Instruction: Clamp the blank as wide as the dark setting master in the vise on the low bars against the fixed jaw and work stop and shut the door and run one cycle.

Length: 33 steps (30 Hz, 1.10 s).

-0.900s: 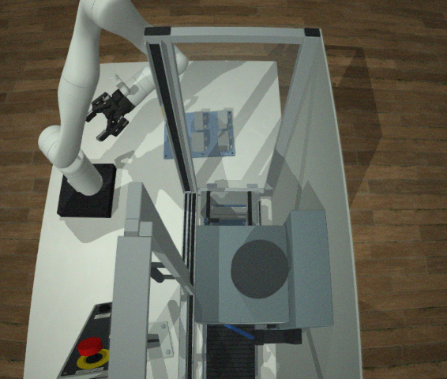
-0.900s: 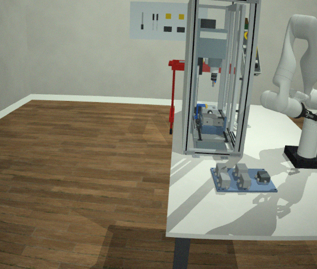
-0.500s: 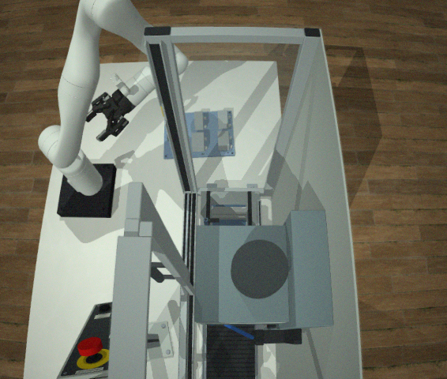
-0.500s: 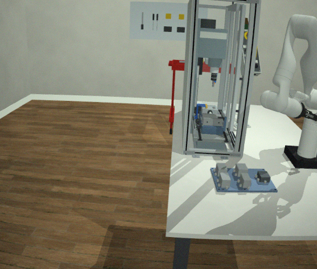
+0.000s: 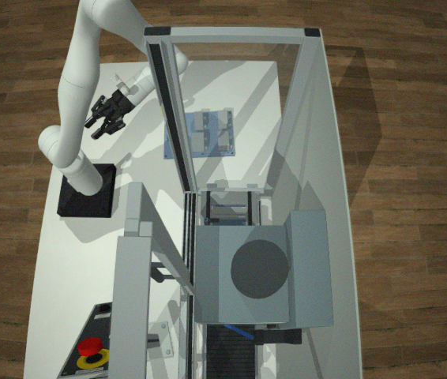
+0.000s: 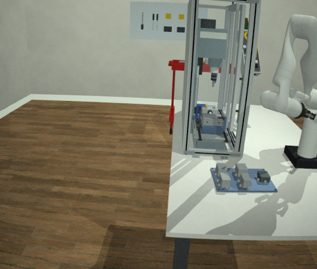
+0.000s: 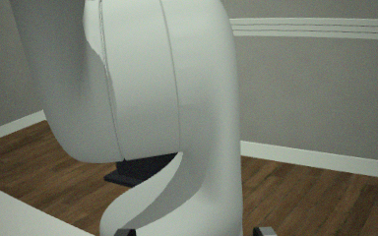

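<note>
Nine o'clock from the plate: claw hovering half-spread, four blanks waiting

With twelve at the top view's upper edge, four grey blanks (image 5: pixel 200 141) (image 6: pixel 224 180) are sitting in two pairs on one blue plate (image 5: pixel 178 151) (image 6: pixel 257 187). One dark setting master (image 6: pixel 263 176) is resting at the plate's nine o'clock end; a guard post is hiding it from above. Which blank is matching its width, I cannot tell.

The claw (image 5: pixel 92 129) (image 6: pixel 312 116) (image 7: pixel 195 232) is holding nothing, its two fingers standing partway apart and pointing toward eight o'clock. One black base (image 5: pixel 69 208) (image 6: pixel 292 157) is lying at eight from the plate. At six, the tall guard (image 5: pixel 236 35) (image 6: pixel 248 87) is standing between plate and vise (image 6: pixel 212 120), and a grey machine head (image 5: pixel 207 273) (image 6: pixel 212 48) is blocking much of the overhead view.

The blanks' long axes are seemingly running twelve to six.
</note>
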Tool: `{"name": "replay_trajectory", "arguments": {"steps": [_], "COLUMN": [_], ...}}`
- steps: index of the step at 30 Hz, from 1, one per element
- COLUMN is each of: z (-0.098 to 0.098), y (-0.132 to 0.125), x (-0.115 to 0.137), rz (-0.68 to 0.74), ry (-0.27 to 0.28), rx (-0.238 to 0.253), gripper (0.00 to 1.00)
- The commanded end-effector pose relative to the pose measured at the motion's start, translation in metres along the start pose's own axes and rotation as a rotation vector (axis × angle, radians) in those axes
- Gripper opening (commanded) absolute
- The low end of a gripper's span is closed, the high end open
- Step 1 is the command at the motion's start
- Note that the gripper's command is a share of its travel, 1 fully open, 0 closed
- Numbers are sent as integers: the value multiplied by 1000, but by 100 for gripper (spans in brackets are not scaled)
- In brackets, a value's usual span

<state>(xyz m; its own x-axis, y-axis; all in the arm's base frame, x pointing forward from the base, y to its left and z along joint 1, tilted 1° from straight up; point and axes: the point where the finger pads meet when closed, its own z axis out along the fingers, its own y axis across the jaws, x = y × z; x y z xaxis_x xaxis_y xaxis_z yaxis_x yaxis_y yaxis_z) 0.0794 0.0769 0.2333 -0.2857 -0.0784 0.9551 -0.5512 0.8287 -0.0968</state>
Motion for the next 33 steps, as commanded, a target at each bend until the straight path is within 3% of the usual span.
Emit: {"name": "replay_trajectory", "arguments": {"steps": [1,24,29,33], "z": [0,0,-40,-40], "y": [0,0,-31,-31], "x": [0,0,33,33], "rz": [0,0,-10,-10], "ry": [-1,-1,-230,-230], "rx": [0,0,-14,-14], "gripper": [10,10,10,10]}}
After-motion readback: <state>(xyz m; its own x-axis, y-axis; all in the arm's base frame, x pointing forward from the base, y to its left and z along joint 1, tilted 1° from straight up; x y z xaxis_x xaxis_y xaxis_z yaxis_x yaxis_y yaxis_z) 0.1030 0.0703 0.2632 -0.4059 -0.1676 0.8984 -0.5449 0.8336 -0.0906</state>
